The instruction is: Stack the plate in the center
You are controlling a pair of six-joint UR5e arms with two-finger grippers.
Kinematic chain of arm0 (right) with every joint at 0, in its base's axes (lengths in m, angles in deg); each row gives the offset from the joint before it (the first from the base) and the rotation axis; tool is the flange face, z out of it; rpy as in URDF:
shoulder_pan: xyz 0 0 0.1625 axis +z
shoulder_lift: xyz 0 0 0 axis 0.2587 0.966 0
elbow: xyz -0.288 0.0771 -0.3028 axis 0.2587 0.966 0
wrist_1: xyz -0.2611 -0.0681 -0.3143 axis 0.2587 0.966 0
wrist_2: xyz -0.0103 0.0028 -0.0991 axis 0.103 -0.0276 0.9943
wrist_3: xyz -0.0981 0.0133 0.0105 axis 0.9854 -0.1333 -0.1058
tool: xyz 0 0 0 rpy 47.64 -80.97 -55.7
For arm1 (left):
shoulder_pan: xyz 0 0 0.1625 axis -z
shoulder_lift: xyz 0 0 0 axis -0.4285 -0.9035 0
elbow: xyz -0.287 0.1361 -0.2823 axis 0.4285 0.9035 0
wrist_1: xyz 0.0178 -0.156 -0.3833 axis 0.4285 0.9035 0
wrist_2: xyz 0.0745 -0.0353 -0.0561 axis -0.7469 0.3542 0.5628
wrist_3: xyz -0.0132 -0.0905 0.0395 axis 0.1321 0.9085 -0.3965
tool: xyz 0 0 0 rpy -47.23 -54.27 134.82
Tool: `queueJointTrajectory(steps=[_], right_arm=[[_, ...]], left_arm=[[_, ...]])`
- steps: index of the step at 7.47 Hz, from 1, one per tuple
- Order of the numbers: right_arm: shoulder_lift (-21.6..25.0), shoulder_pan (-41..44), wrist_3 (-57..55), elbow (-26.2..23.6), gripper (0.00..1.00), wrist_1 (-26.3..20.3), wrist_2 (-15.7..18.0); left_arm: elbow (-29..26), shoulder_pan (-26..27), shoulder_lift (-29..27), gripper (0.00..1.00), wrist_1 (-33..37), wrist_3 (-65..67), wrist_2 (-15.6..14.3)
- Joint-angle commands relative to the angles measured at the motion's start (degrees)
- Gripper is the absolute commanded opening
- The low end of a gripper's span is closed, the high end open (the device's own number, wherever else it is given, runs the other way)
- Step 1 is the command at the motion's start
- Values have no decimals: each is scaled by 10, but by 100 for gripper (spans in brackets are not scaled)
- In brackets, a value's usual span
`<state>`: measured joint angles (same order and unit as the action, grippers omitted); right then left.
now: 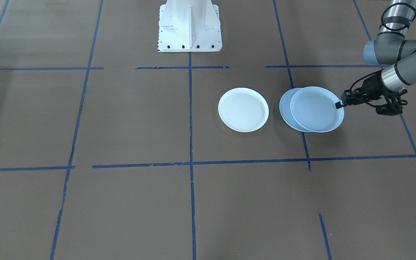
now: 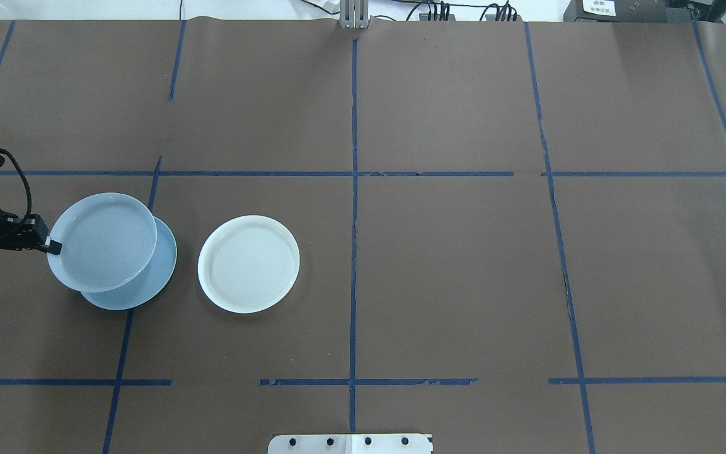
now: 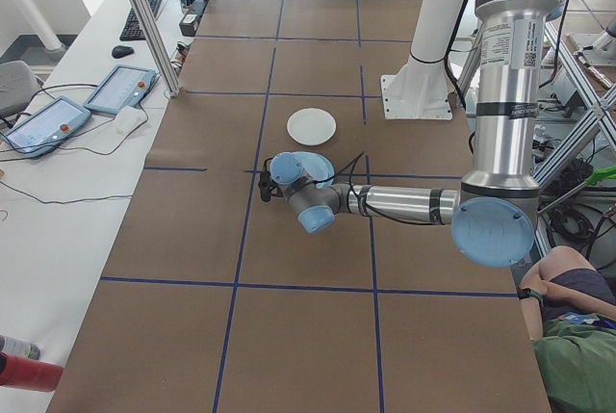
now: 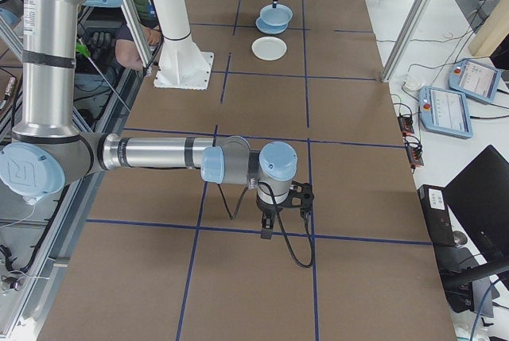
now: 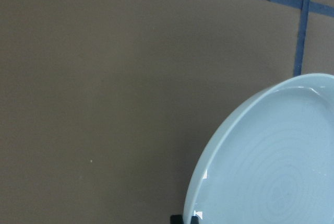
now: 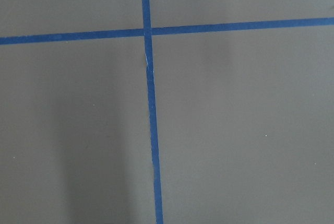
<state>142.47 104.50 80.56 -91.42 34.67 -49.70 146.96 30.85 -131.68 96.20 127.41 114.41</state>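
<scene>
My left gripper (image 2: 53, 246) is shut on the rim of a pale plate with concentric ridges (image 2: 101, 243), pinching its left edge. That plate hangs level over the center plate (image 2: 160, 274), a plain pale blue plate, covering most of it and offset toward the table's left end. In the front view the ridged plate (image 1: 316, 109) leaves only a crescent of the center plate (image 1: 285, 108) showing. The left wrist view shows the ridged plate (image 5: 271, 166) low at the right. My right gripper (image 4: 267, 228) hangs over bare table far away; I cannot tell whether it is open or shut.
A white plate (image 2: 248, 263) lies flat just right of the stack, a small gap away. Blue tape lines grid the brown table (image 2: 451, 277). The robot's white base (image 1: 190, 27) stands at the near edge. A seated person (image 3: 577, 336) is beside the table.
</scene>
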Motion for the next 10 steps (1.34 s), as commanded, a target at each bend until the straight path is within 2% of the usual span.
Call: queueJointTrajectory(steps=[1,3,4,5,6,9,10], right_arm=[[0,0,0,0,100,0,0],[0,0,0,0,100,0,0],[0,0,0,0,100,0,0],[0,0,0,0,100,0,0],[0,1,0,0,100,0,0],[0,0,0,0,100,0,0],[0,0,0,0,100,0,0]], left_arm=[[0,-14,-7,0,2,12,0],[0,-20,-7,0,2,12,0],[-1,-22,-7,14,2,10,-1],[0,-23,-7,65,2,10,-1],[1,-23,-7,89,2,10,-1],[52,-23,-8,95,-3,38,-5],[71,-25,-20,95,-5,87,-32]])
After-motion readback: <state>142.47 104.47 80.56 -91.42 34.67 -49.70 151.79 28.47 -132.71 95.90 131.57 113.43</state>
